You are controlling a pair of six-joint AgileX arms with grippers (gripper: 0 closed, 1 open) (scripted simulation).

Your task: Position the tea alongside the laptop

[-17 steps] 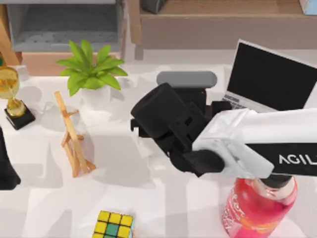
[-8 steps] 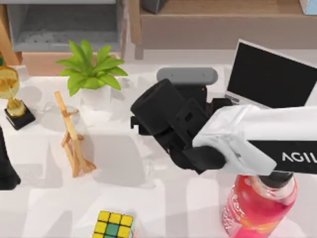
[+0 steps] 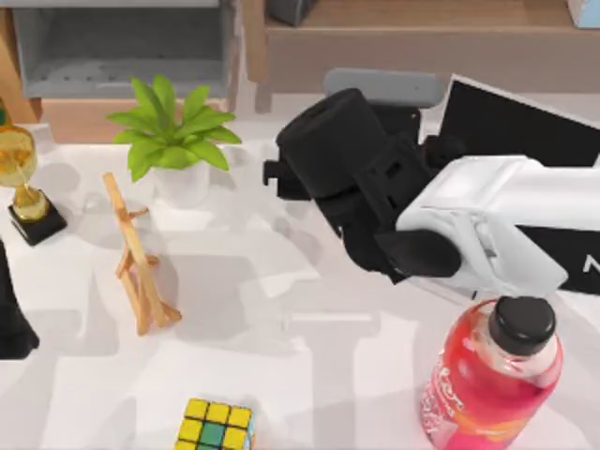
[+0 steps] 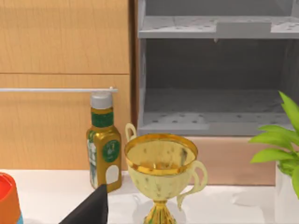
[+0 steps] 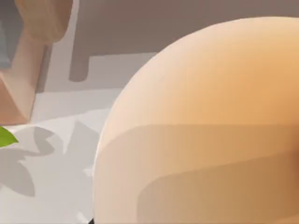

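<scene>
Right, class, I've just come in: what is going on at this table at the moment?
The right arm reaches across the table's far right, its gripper just left of the laptop. Its wrist camera sits tight against the peach-orange tea, so the cup looks carried, though the fingers can't be seen. A pink-red bottle stands at the near right. The left arm is parked at the table's left edge, beside a gold trophy.

Support: white table (image 3: 244,309) | left: gold trophy (image 3: 23,178), wooden easel (image 3: 136,258), potted green plant (image 3: 173,131) | near: colourful puzzle cube (image 3: 217,425) | right: pink-red black-capped bottle (image 3: 492,380), black-screened silver laptop (image 3: 516,127)
</scene>
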